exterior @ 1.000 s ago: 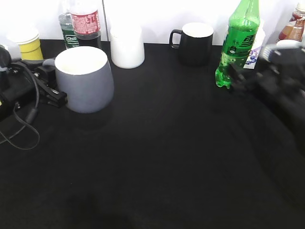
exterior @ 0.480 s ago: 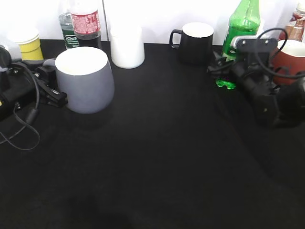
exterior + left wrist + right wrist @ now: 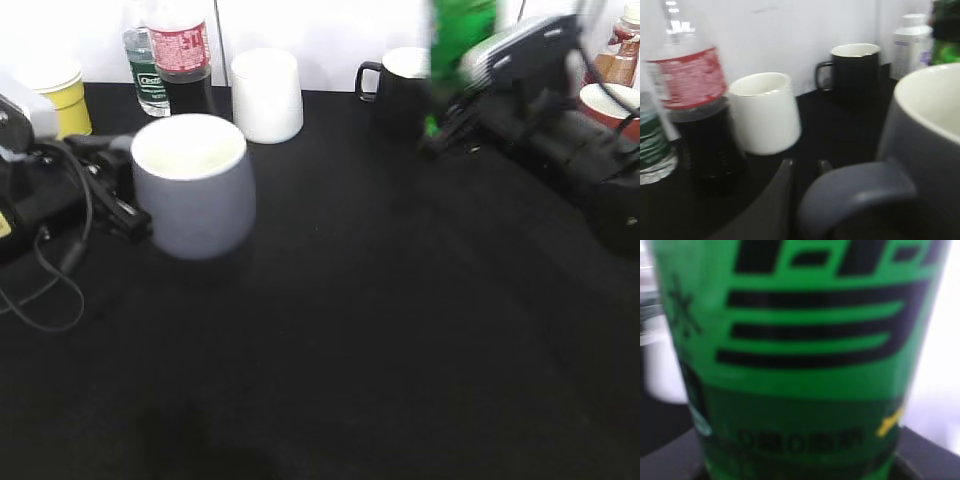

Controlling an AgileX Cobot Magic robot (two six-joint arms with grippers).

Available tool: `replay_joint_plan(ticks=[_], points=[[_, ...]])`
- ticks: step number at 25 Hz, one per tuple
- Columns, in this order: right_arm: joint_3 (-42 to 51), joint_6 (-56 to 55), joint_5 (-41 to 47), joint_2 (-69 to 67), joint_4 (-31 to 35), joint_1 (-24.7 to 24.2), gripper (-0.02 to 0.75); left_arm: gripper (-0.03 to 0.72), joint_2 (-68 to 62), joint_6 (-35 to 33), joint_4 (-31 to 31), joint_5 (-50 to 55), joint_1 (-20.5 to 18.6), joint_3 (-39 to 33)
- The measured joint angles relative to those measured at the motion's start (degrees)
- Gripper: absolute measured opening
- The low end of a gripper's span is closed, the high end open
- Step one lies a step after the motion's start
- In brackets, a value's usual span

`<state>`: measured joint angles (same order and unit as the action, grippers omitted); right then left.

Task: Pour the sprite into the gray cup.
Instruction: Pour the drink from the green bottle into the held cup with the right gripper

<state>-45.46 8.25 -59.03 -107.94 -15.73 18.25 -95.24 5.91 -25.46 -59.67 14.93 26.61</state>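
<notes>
Sprite: the sprite (image 3: 458, 40) off the table, upright as far as the blur allows, at the far right in front of the black mug (image 3: 403, 85); its label fills the right wrist view (image 3: 805, 355); cap not visible, so open or sealed cannot be told

Right gripper: right gripper (image 3: 452, 125) pinching the sprite low on its body; jaws themselves hidden behind the bottle in the wrist view

Gray cup: the gray cup (image 3: 193, 185) upright, held in the air above the black table (image 3: 350, 330), left of centre, well apart from the bottle; inside looks white and dry

Left gripper: left gripper (image 3: 122, 195) at the cup's handle side; in the left wrist view the gray handle (image 3: 855, 192) sits right at the camera with a finger beside it; looks clamped on the handle, though contact is blurred

Done: bottle grasped and raised; cup held up

Left: carry the bottle across to the cup; tilt the neck over the rim; pour; nothing poured yet, judging by the clean interior

Bystanders: cola bottle (image 3: 181, 50), white cup (image 3: 266, 95) at the back; not involved
</notes>
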Motion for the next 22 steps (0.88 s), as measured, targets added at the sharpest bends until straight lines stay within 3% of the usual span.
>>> replay_joint_plan(ticks=[4, 7, 13, 22], points=[[-3.4, 10.0, 7.6, 0.0, -6.7, 6.0, 0.415, 0.085, 0.0, 1.6, -3.0, 0.0, 0.0, 0.0], [-6.8, 20.5, 8.8, 0.0, -9.2, 7.1, 0.415, 0.085, 0.0, 1.8, -6.6, 0.4, 0.0, 0.0], [-6.9, 44.1, 9.1, 0.0, -8.2, 7.1, 0.413, 0.085, 0.0, 2.2, -7.5, 0.3, 0.0, -0.6], [-6.9, 61.6, 3.8, 0.0, -2.5, 7.1, 0.408, 0.085, 0.0, 2.4, -9.3, 2.8, 0.0, -0.6]])
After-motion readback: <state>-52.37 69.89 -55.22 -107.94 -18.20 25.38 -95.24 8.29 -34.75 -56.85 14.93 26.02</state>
